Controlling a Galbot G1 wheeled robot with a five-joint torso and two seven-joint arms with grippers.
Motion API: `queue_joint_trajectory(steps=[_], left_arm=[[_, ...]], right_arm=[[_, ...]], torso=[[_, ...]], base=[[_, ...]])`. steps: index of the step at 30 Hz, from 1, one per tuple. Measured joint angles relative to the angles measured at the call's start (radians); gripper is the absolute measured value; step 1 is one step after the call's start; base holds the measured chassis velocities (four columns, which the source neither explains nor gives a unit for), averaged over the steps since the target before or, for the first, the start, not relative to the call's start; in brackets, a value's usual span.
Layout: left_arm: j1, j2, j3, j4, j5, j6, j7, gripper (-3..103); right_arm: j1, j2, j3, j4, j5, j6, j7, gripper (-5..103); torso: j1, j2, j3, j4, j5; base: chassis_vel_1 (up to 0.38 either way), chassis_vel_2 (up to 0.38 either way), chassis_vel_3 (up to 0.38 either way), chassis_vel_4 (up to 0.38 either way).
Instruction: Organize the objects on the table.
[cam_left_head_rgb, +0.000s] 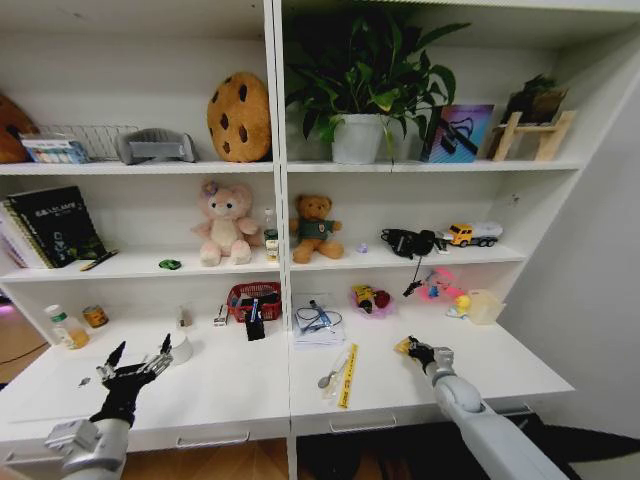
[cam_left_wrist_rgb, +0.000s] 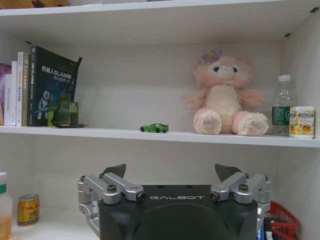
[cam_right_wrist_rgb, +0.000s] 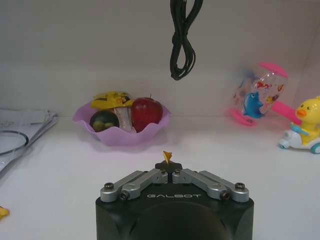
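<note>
My right gripper (cam_left_head_rgb: 413, 349) (cam_right_wrist_rgb: 169, 166) hovers low over the right half of the white table (cam_left_head_rgb: 500, 365), shut on a small yellow piece (cam_left_head_rgb: 403, 346) (cam_right_wrist_rgb: 166, 157) that pokes out between its tips. At the table's left front, my left gripper (cam_left_head_rgb: 137, 364) (cam_left_wrist_rgb: 172, 171) is open and holds nothing. It faces the lower shelf, where a tiny green toy car (cam_left_head_rgb: 170, 264) (cam_left_wrist_rgb: 154, 128) stands. A black pen (cam_left_head_rgb: 98, 260) lies beside the books there. On the table lie a yellow ruler (cam_left_head_rgb: 347, 375) and a spoon (cam_left_head_rgb: 333, 372).
Along the table's back stand a bottle (cam_left_head_rgb: 65, 326), a gold can (cam_left_head_rgb: 95, 316) (cam_left_wrist_rgb: 28, 209), a white cup (cam_left_head_rgb: 180, 347), a red basket (cam_left_head_rgb: 254, 298), papers (cam_left_head_rgb: 318, 328), a pink fruit bowl (cam_left_head_rgb: 370, 300) (cam_right_wrist_rgb: 121, 127) and toys (cam_right_wrist_rgb: 302, 127). A black cable (cam_right_wrist_rgb: 182, 45) hangs from the shelf.
</note>
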Motion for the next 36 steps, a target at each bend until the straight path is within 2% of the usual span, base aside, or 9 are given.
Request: queue_joint_trajectory(steps=[6,13,15,16,19,25,26,29,36], left_arm=[[0.008,-0.009,0.0,-0.008,0.004,-0.001,-0.001,100],[0.023,-0.015,-0.016,-0.021,-0.001,-0.001,-0.005,100],[0.027,-0.013,-0.027,-0.024,-0.007,0.001,-0.007,100],[0.027,-0.013,-0.027,-0.024,-0.007,0.001,-0.007,100],[0.032,-0.013,-0.039,-0.024,-0.012,0.003,-0.009,100],[0.035,-0.014,-0.046,-0.021,-0.014,0.006,-0.009,100],[0.035,-0.014,-0.046,-0.021,-0.014,0.006,-0.009,100],[0.029,-0.014,-0.039,-0.013,-0.013,0.01,-0.013,100],[0.017,-0.008,-0.03,-0.001,-0.011,0.013,-0.015,100]], right_arm=[[0.059,-0.009,-0.038,0.018,0.007,0.015,-0.014,0],[0.261,0.007,-0.182,-0.071,0.033,0.029,-0.025,0],[0.363,0.021,-0.244,-0.138,0.046,0.03,-0.027,0],[0.363,0.021,-0.244,-0.138,0.046,0.03,-0.027,0],[0.482,0.055,-0.329,-0.278,0.059,0.042,-0.037,0],[0.587,0.106,-0.423,-0.47,0.061,0.084,-0.062,0],[0.587,0.106,-0.423,-0.47,0.061,0.084,-0.062,0],[0.656,0.167,-0.444,-0.605,0.053,0.121,-0.077,0],[0.73,0.22,-0.44,-0.719,0.029,0.163,-0.099,0]], torso=[[0.0,0.0,0.0,-0.0001,-0.0001],[0.0,0.0,0.0,0.0001,0.0001],[0.0,0.0,0.0,0.0005,-0.0003],[0.0,0.0,0.0,0.0005,-0.0003],[0.0,0.0,0.0,0.0003,-0.0002],[0.0,0.0,0.0,-0.0001,0.0],[0.0,0.0,0.0,-0.0001,0.0],[0.0,0.0,0.0,0.0001,0.0],[0.0,0.0,0.0,0.0001,-0.0002]], base=[[0.0,0.0,0.0,0.0],[0.0,0.0,0.0,0.0],[0.0,0.0,0.0,0.0],[0.0,0.0,0.0,0.0],[0.0,0.0,0.0,0.0],[0.0,0.0,0.0,0.0],[0.0,0.0,0.0,0.0],[0.0,0.0,0.0,0.0],[0.0,0.0,0.0,0.0]])
